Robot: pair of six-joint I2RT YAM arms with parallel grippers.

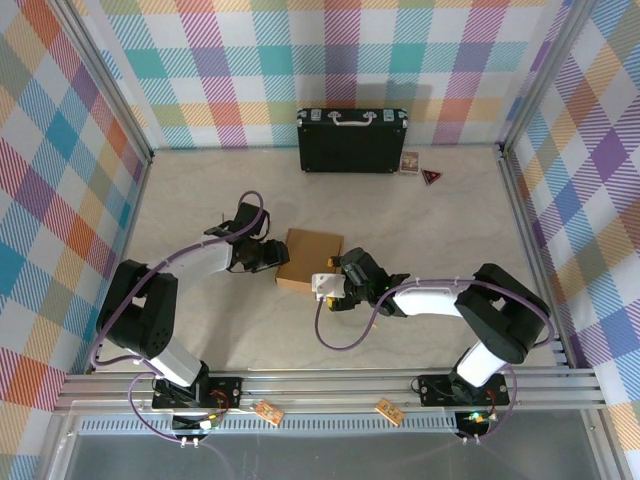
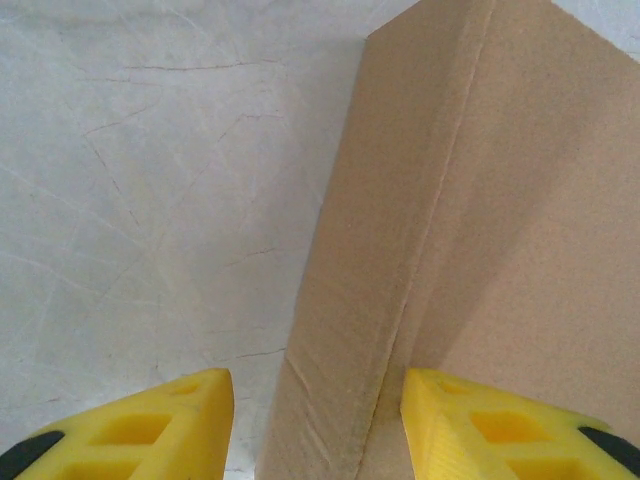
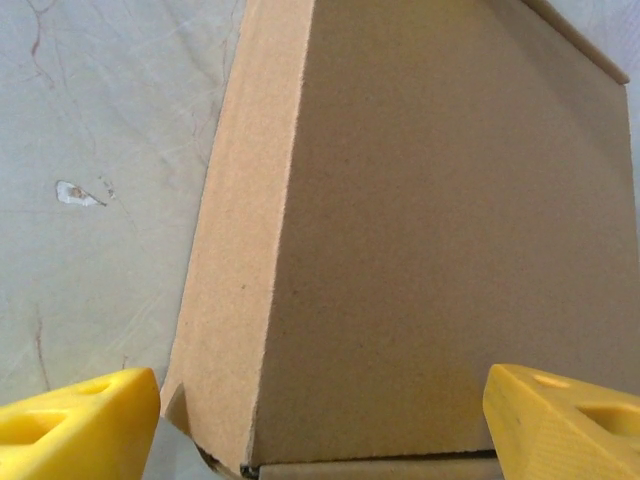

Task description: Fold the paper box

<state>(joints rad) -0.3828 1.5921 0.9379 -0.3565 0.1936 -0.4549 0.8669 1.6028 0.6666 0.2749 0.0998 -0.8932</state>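
Flanking the folded paper box, left tool part-open astride its edge, right tool spread wide

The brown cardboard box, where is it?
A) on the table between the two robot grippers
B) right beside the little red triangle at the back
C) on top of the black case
A: in the top view the paper box lies in the middle of the table, with the left gripper at one side and the right gripper at the other.
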